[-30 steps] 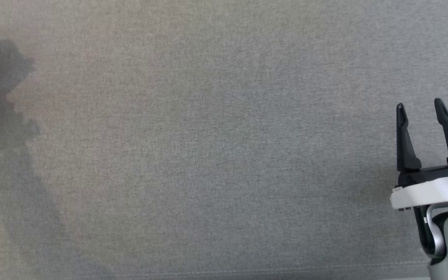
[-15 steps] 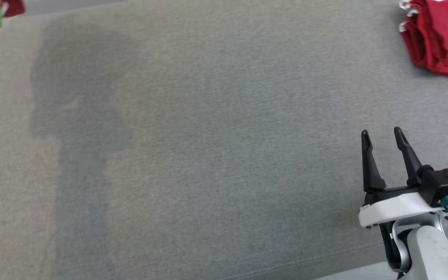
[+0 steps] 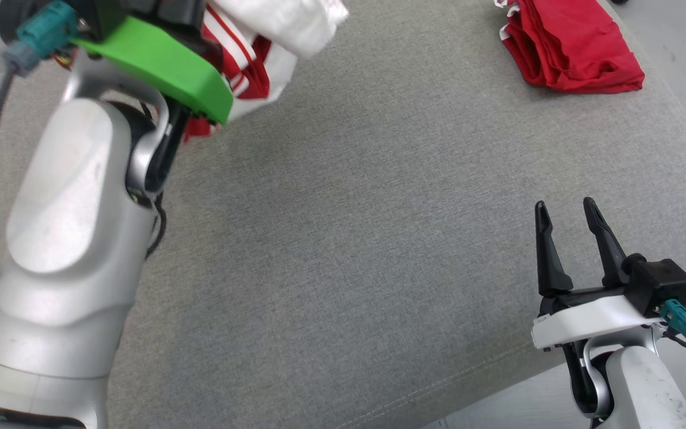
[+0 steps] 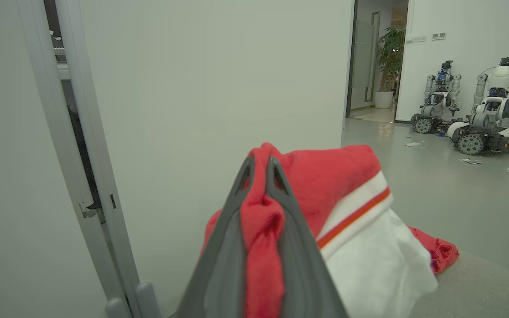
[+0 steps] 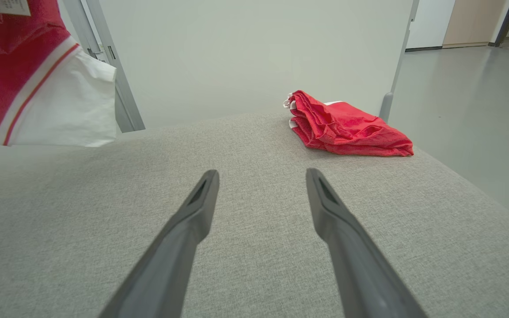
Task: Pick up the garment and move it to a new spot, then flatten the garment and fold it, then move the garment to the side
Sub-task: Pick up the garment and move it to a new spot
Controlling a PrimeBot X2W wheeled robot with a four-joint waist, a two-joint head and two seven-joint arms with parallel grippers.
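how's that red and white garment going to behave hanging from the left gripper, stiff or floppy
Likely floppy: the red and white garment bunches in the shut left gripper and droops in loose folds. Probably light too, since one narrow pinch carries it. It may swing when moved.

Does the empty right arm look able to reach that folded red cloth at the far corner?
Probably yes: the right gripper is open, and only bare grey cushion lies between it and the red cloth. The left gripper holds its garment well aside.

Silver forearm [image 3: 69, 238]; green wrist plate [image 3: 158, 65]; dark fingers [image 3: 548, 262]; teal connector [image 3: 682, 319].
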